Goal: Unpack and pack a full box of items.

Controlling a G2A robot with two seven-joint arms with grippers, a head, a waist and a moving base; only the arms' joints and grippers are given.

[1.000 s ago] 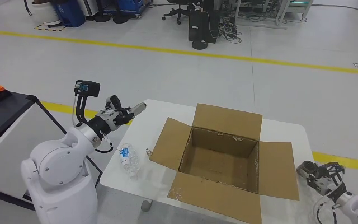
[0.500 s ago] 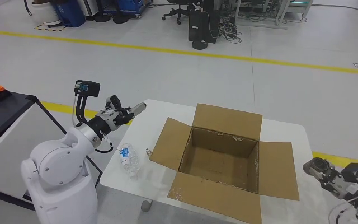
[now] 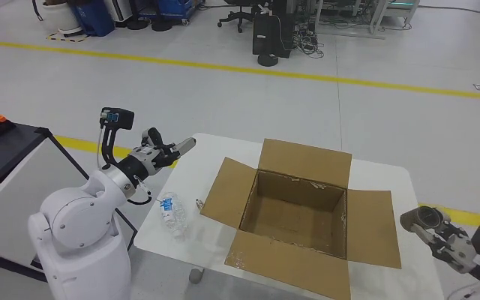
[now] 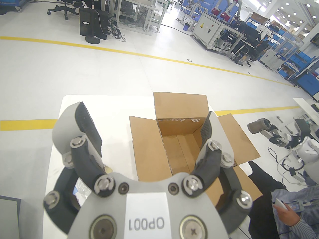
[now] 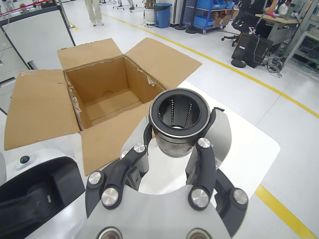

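Note:
An open cardboard box (image 3: 300, 214) stands in the middle of the white table (image 3: 225, 154), all flaps folded out; its inside looks bare (image 5: 107, 100). My right gripper (image 5: 182, 125) is shut on a black metal cylinder bearing (image 5: 174, 145), held off the table's front right corner (image 3: 421, 219), to the right of the box. My left gripper (image 4: 147, 123) is open with nothing between its fingers (image 4: 86, 125). It hangs over the table's left end (image 3: 184, 145), facing the box (image 4: 179, 138). A clear plastic bottle (image 3: 172, 212) lies on the table left of the box.
A small item (image 3: 199, 202) lies between the bottle and the box's left flap. A dark cabinet (image 3: 19, 146) stands left of the table. A seated person's arm (image 4: 291, 210) is near the table's front. Open floor surrounds the table.
The right gripper with the bearing has shifted slightly and risen near the front right corner. The left arm, box and bottle have not moved.

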